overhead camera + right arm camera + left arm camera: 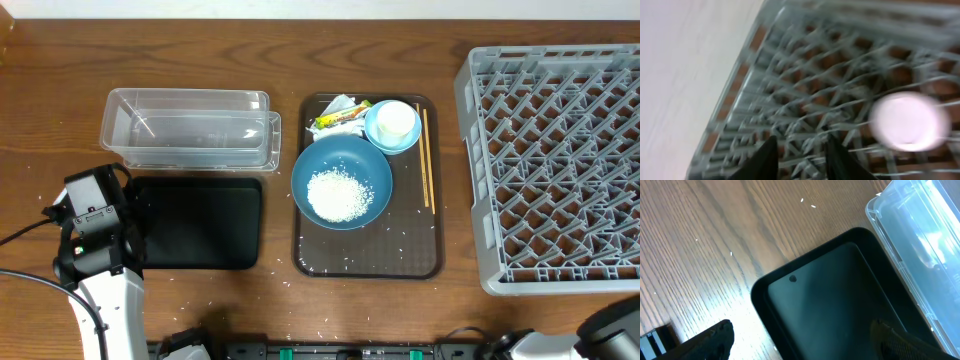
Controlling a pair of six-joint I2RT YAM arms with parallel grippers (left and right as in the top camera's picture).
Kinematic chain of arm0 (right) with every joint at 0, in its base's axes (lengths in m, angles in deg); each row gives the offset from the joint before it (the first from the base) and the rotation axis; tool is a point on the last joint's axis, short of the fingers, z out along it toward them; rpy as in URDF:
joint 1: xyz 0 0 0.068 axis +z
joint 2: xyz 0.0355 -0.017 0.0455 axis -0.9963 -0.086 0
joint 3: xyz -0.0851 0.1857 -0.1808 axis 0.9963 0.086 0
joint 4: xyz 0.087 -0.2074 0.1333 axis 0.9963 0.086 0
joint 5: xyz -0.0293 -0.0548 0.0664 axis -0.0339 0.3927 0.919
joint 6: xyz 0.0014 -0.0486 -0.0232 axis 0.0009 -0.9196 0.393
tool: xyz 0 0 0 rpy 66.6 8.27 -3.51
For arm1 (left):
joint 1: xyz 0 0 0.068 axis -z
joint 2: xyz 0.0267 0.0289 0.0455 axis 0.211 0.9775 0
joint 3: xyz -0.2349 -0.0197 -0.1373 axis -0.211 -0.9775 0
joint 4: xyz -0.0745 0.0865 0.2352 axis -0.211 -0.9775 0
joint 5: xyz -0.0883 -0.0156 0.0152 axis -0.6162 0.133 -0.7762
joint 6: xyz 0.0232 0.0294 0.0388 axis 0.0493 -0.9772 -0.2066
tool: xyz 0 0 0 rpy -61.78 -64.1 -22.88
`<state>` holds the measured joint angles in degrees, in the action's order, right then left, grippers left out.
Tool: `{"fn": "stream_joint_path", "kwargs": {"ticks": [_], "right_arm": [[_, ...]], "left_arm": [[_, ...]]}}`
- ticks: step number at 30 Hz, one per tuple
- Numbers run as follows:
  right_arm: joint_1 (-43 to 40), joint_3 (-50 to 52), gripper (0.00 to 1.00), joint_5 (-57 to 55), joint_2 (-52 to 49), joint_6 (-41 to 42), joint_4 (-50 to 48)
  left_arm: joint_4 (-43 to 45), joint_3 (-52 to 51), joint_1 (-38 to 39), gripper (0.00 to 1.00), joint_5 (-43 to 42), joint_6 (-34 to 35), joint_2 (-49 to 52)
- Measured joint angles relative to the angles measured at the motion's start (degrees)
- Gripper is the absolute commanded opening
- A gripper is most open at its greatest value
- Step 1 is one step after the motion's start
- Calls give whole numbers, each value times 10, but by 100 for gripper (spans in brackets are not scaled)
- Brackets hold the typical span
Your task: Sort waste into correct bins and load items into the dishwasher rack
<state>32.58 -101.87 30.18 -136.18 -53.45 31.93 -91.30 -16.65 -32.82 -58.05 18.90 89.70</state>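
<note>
rice grains (340, 195) are noted heaped in the dark-blue bowl (340, 152) on the brown tray (370, 252), rack (550, 160) just beside it on the worktop (400, 50), left pincer (805, 345) spread wide and empty over the black tray (840, 305) edge, right pincer (800, 160) parted, empty, above the blurred rack lattice.

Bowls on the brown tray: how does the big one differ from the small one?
The dark-blue bowl is clearly wider and darker than the light-blue bowl. The dark-blue bowl holds a heap of rice, while the light-blue bowl holds a cup. The dark-blue bowl sits mid-tray, and the light-blue bowl sits nearer the far right corner. Both stand upright, close together, on the brown tray.
</note>
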Motion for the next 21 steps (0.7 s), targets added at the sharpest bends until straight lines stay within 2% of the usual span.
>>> {"fn": "stream_joint_path", "kwargs": {"ticks": [6, 12, 17, 21], "right_arm": [[166, -96, 49, -35, -1, -35, 75], [341, -243, 53, -115, 0, -96, 181], [467, -317, 54, -195, -6, -145, 243], [530, -388, 64, -245, -54, -176, 333]], "left_arm": [[0, 0, 0, 90, 0, 0, 0], [0, 0, 0, 90, 0, 0, 0], [0, 0, 0, 89, 0, 0, 0], [0, 0, 0, 89, 0, 0, 0]]}}
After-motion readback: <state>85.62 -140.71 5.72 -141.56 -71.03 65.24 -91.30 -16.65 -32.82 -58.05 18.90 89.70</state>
